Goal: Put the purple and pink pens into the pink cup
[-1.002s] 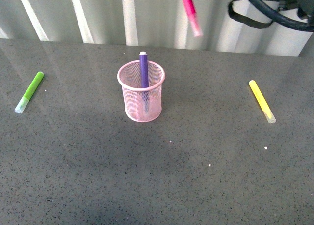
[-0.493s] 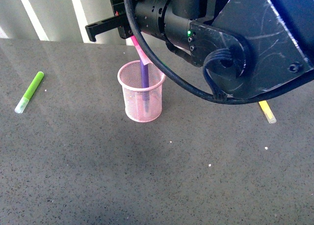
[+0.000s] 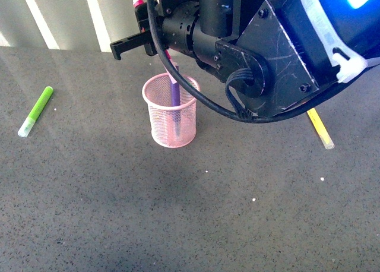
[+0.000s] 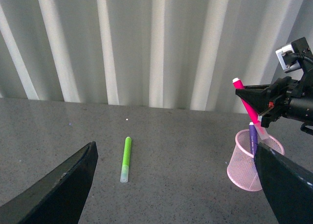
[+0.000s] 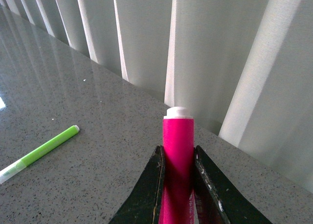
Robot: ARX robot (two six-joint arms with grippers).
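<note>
The pink cup point(image 3: 160, 119) point(image 4: 240, 171) stands mid-table with the purple pen point(image 3: 175, 97) point(image 4: 253, 137) upright inside it. My right gripper point(image 3: 148, 37) point(image 5: 178, 153) hovers just above the cup's rim, shut on the pink pen point(image 4: 246, 102) point(image 5: 178, 136). That pen slants, its lower tip at the cup's mouth beside the purple pen and its white-ended top point(image 3: 138, 0) pointing up and away. My left gripper point(image 4: 175, 155) is open and holds nothing. It stays well back from the cup and is out of the front view.
A lime green marker point(image 3: 37, 110) point(image 4: 126, 159) point(image 5: 41, 151) lies on the grey table at the left. A yellow marker point(image 3: 320, 129) lies at the right, partly behind my right arm. A white ribbed wall point(image 3: 59, 16) runs along the table's back edge.
My right arm has swung left from the upper right, carrying the pink pen over the cup. In the last half second the pen's tip has sunk to the cup's mouth.
</note>
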